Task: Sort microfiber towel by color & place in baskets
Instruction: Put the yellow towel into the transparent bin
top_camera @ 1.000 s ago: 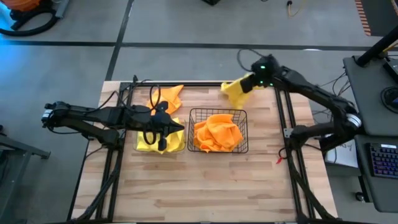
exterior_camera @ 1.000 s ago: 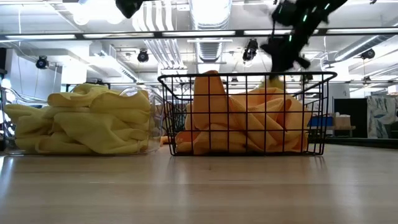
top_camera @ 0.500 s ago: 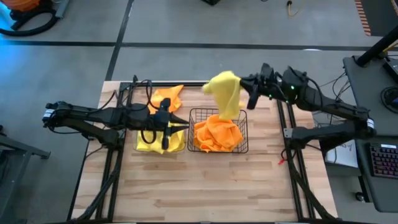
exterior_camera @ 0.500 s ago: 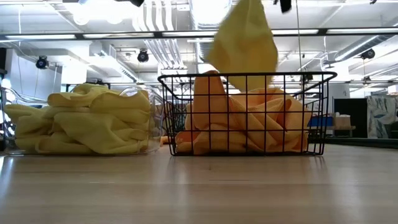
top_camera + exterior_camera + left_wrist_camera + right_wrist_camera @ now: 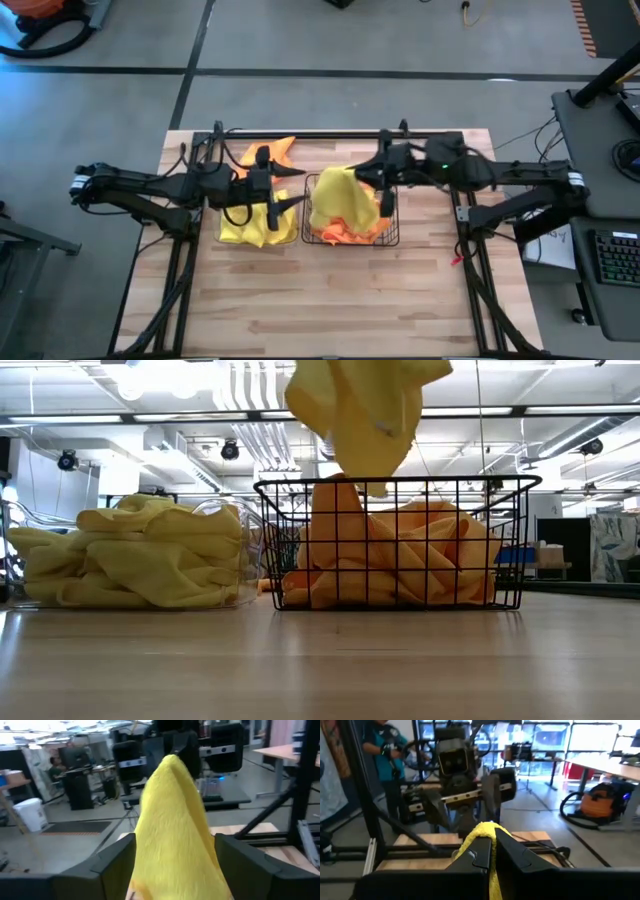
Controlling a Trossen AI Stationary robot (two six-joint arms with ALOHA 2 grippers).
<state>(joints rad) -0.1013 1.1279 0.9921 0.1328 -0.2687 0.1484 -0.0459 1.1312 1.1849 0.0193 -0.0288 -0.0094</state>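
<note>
My right gripper (image 5: 378,183) is shut on a yellow towel (image 5: 335,192) that hangs over the black wire basket (image 5: 392,236), which holds orange towels (image 5: 352,228). In the low view the yellow towel (image 5: 365,410) hangs above the wire basket (image 5: 400,545). My left gripper (image 5: 297,186) is open and faces the towel from the left. In the left wrist view its fingers (image 5: 112,862) stand on either side of the towel (image 5: 172,825). The clear bin (image 5: 292,236) holds yellow towels (image 5: 150,555). My right gripper pinches a folded-over top of the yellow towel (image 5: 481,831) between its two fingers. The fingers come about level from the table's right. The towel hangs slack below them, lifted clear, with its lower tip (image 5: 375,486) about at the height of the wire basket's rim.
An orange towel lies on the table behind the clear bin. Black frame rails (image 5: 300,134) run along the table's far edge and sides. A person (image 5: 385,750) stands in the room beyond the table.
My right gripper has lifted the yellow towel from the table's far right and carried it left and nearer, over the wire basket, toward my left gripper. The towel now hangs free and swings. My left gripper has shifted a little right, toward the towel.
</note>
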